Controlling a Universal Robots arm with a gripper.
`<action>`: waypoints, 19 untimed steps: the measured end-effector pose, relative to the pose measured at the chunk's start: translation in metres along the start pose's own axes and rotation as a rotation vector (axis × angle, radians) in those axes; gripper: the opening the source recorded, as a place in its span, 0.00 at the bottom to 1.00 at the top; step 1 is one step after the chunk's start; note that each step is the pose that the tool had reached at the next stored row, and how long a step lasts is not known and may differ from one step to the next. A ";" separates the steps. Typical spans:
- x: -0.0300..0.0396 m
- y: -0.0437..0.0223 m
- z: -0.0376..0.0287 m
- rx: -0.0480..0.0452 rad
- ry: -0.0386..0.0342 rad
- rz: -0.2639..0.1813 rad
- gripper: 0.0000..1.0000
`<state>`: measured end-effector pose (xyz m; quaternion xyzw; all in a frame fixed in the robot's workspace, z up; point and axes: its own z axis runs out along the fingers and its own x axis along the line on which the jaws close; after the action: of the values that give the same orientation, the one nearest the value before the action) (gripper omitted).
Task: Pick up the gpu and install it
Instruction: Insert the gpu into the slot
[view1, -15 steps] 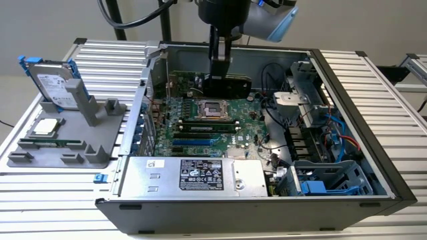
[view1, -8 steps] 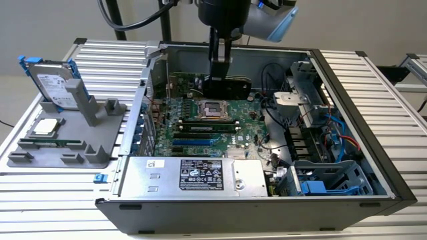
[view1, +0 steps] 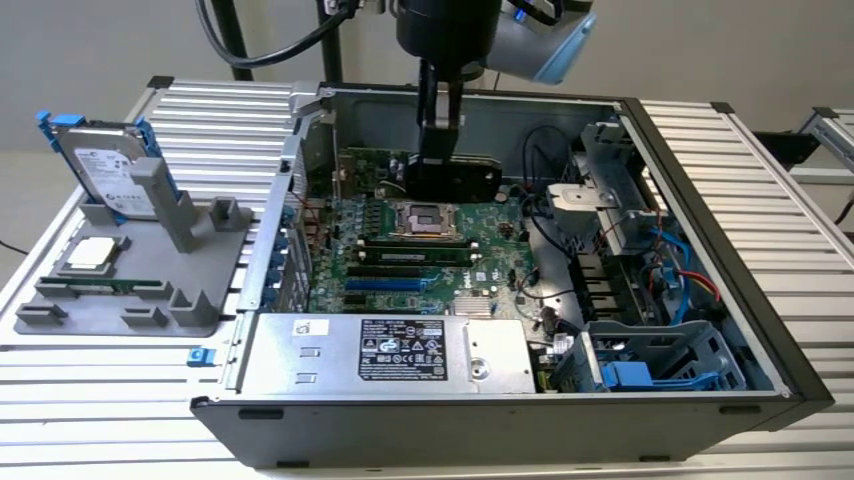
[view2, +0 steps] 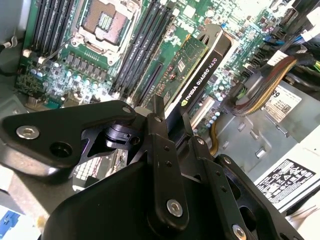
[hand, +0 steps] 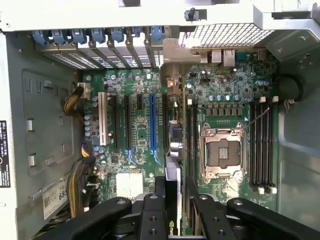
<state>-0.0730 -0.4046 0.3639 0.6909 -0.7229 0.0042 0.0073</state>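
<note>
In the exterior view, the gpu (view1: 470, 178) is seen held on edge above the motherboard (view1: 400, 265) inside the open computer case (view1: 767, 250), just beside the empty processor socket (view1: 430, 217). It is gripped from above by the gripper (view1: 435, 160).

In the second wrist view, the jaws are seen pinching one edge of the gpu. One of the fingers (view2: 161, 150) is pressed to it, and its green face is turned toward the memory slots (view2: 145, 55).

In the first wrist view, the gpu is seen edge-on between the fingers, near the blue slot (hand: 152, 120) but not seated in any slot.

Two risks are judged. If the gpu is lowered off line, its contacts could be driven against the socket or a slot wall. With so narrow a pinch, it could also be tilted on first contact.
</note>
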 end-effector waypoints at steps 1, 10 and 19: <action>0.0000 0.0000 0.0005 0.0000 0.0001 0.000 0.00; -0.0001 0.0000 0.0043 0.0001 0.0025 0.000 0.00; -0.0001 0.0000 0.0082 0.0003 0.0063 0.000 0.00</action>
<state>-0.0730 -0.4046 0.3557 0.6909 -0.7228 0.0065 0.0095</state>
